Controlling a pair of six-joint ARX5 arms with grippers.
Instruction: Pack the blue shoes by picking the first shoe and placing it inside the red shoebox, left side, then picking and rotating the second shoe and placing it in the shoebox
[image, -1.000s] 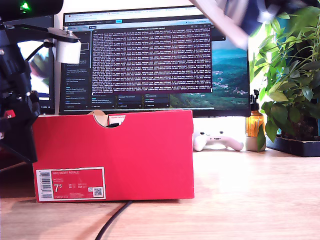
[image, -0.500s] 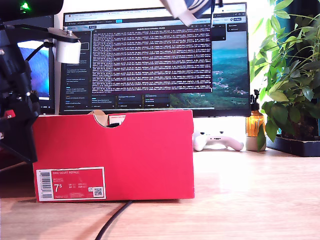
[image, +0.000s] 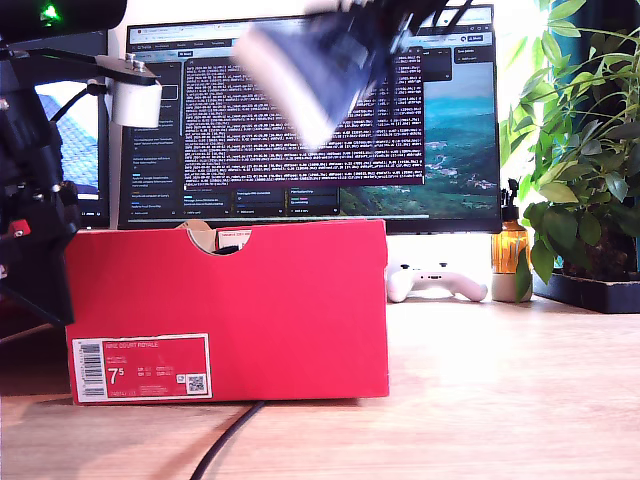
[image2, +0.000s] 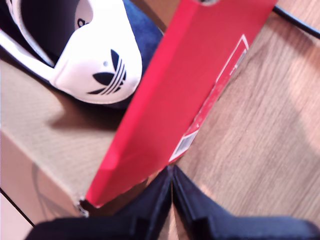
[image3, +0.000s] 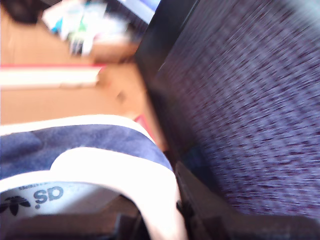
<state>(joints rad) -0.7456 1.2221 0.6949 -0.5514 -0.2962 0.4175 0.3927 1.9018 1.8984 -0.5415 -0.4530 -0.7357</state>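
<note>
airborne shoe (image: 305, 70) motion-blurred, gripped in my second gripper (image3: 170, 220). one shoe (image2: 95, 50) in red shoebox (image: 225, 310). my first gripper (image2: 171, 200) pinched closed, empty.

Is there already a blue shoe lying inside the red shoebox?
Yes, the first wrist view shows a blue shoe lying behind the red shoebox wall.

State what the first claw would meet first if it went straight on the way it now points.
Likely the red shoebox: my first claw points at the end of its wall, close to a corner. The blue shoe inside lies off that line. Depth is unclear, so it may miss.
</note>
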